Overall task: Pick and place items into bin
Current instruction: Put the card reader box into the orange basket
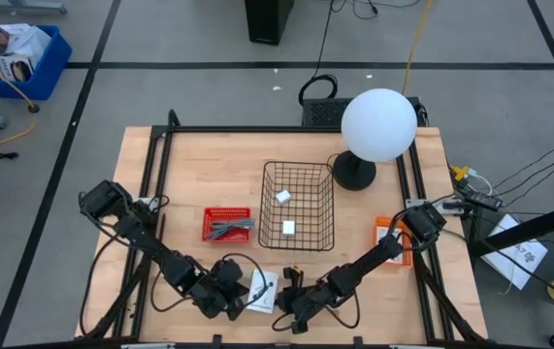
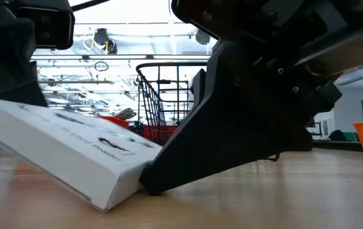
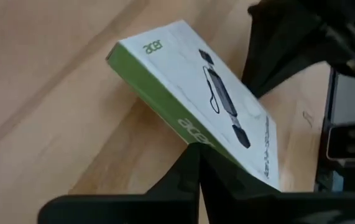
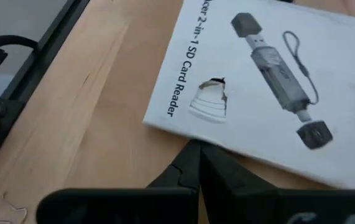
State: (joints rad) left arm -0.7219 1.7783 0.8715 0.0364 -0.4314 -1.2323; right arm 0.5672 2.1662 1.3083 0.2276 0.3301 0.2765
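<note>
At the white box's edge, both closed end effectors crowd the table's near rim.

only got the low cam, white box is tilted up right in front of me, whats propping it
observer: The left gripper. Its fingers are shut, and the box seems to rest across their tip.
operator: and the right one
observer: The right gripper is shut too, with its tip at the box's edge, below a torn spot on the printed face.
operator: anything in the basket
observer: Two small white blocks lie inside the wire basket.
</note>
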